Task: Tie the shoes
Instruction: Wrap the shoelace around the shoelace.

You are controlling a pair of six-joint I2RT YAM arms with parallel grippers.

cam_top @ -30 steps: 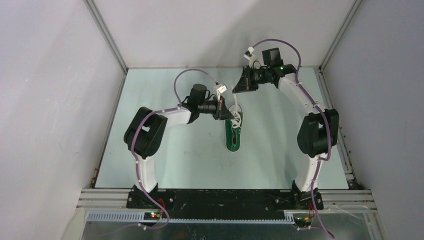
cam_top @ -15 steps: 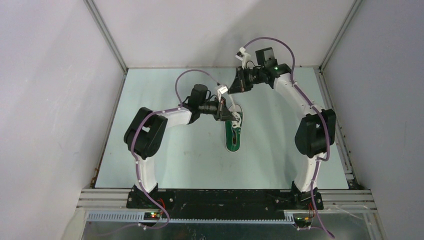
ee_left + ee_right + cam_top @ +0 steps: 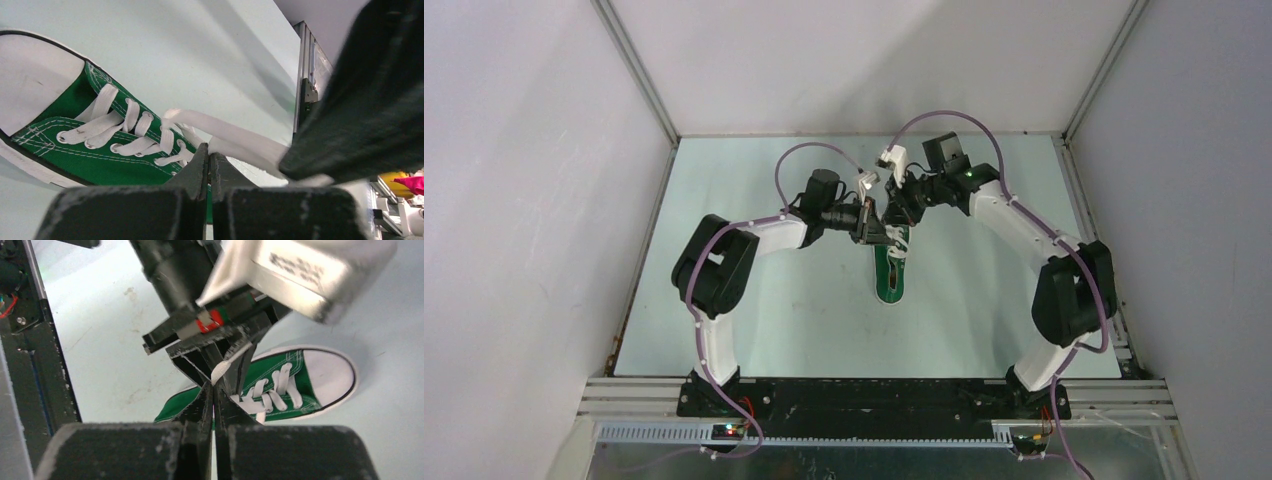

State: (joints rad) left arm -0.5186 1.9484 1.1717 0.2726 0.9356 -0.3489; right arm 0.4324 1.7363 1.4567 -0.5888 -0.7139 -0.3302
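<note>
The green shoe (image 3: 890,280) lies mid-table, its heel toward the arm bases and its toe end under the grippers. In the left wrist view the shoe (image 3: 90,150) shows a white toe cap and laced eyelets. My left gripper (image 3: 209,150) is shut on a white lace (image 3: 240,137) just above the tongue. My right gripper (image 3: 213,385) is also shut on a lace (image 3: 220,371), tip to tip with the left one. From above, the left gripper (image 3: 879,232) and right gripper (image 3: 896,212) meet over the shoe's front half. The shoe (image 3: 290,385) lies right beneath them.
The pale green table (image 3: 754,300) is boxed in by white walls on three sides. An aluminium rail (image 3: 1114,300) runs along its right edge and a black base bar (image 3: 874,395) along the near edge. The right arm's dark bulk (image 3: 360,100) fills the right of the left wrist view.
The right arm has swung from the far side down and left to the shoe, bringing its gripper against the left gripper. The left arm and the shoe have stayed put.
</note>
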